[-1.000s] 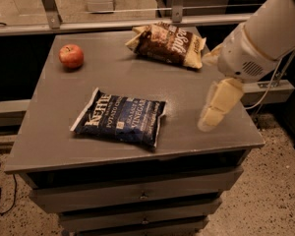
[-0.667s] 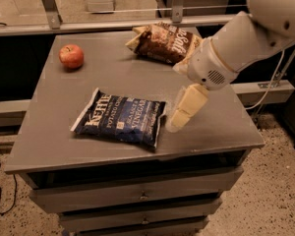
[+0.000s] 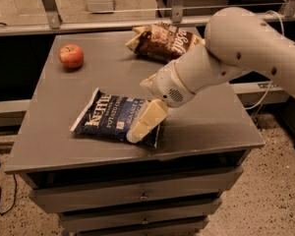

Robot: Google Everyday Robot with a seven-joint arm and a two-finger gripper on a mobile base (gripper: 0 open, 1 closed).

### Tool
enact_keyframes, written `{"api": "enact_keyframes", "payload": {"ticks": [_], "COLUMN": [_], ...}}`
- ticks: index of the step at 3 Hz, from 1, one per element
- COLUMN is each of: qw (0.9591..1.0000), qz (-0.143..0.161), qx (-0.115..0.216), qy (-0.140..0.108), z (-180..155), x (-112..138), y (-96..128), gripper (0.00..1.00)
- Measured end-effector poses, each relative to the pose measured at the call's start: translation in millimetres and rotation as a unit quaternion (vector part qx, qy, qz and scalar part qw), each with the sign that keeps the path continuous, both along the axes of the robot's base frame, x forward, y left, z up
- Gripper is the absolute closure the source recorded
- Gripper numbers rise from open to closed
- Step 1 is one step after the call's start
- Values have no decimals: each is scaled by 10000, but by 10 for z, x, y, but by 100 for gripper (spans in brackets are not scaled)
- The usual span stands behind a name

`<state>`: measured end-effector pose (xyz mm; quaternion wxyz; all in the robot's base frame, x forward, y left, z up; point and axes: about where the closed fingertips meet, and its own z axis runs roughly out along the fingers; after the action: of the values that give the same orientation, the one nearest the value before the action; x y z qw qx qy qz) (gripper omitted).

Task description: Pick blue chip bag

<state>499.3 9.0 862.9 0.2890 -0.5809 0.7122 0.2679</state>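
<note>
Cabinet: the grey drawer cabinet carries everything on its flat top, and nothing lying on it has shifted in the last second.

Arm: here's the change. The white arm was hanging off by the right side of the top a second ago, well apart from the target, and it has swung in towards the middle. Its bulk now sits high over the back right corner. The forearm slants down and to the left, with the wrist just above the bag's right end.

Blue chip bag: the blue chip bag lies flat near the front middle of the top, white lettering up. It is in the same spot as before and not lifted.

Brown chip bag: the brown chip bag sits at the back, partly behind the forearm and well clear of my target.

Gripper: the cream gripper tilts down and left, its tip over the right end of the blue bag. I cannot tell whether it is touching or just above, but it stands wide open.

Apple: the red apple is at the back left, out of the way.

Task read: I'd say the approach is nearly done and no grasp is made yet. Next comes a short descent and a pinch on that right edge. The crinkly bag could skid towards the front lip.
</note>
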Motion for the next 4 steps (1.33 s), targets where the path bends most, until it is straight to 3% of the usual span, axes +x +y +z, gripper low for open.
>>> {"api": "enact_keyframes", "payload": {"ticks": [1, 2, 3, 4], "qw": [9998, 9996, 9993, 9982], "qz": [37, 19, -42, -149], "qx": [170, 274, 356, 436], "qy": [76, 61, -76, -389], "z": [-150, -190, -77, 265], "x": [-39, -38, 12, 113], "y": [178, 233, 174, -62], "gripper": [15, 39, 62, 85]}}
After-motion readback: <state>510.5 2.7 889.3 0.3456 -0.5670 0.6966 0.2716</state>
